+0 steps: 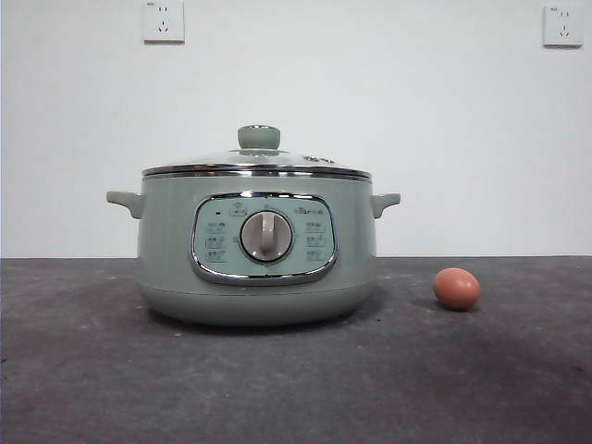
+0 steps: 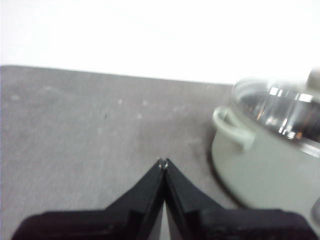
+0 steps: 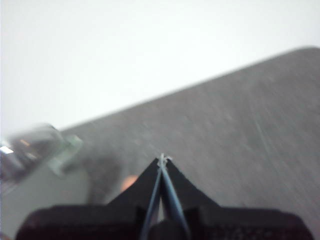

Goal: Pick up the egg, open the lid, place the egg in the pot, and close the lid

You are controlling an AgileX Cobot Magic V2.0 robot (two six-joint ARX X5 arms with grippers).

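Egg [image 1: 457, 289] lies on the table [image 1: 83, 370] at the pot's [image 1: 256, 250] 3 o'clock, well apart, long axis sideways; lid [image 1: 258, 163] on. Right gripper [image 3: 162, 159] nearer: egg peeks beside its jaws, which are pressed together. Left gripper [image 2: 163, 161] also closed, idle beside the pot.

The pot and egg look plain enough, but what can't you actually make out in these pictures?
- Inside the pot: front view, hidden by its wall and the lid.
- Panel labels: front view, too small to read.
- The egg: right wrist view, blurred, partly behind the right tool.
- Lid knob: left wrist view, cut off by the edge.
- Both arms: absent from the front view; the left tool shows only in its wrist view.
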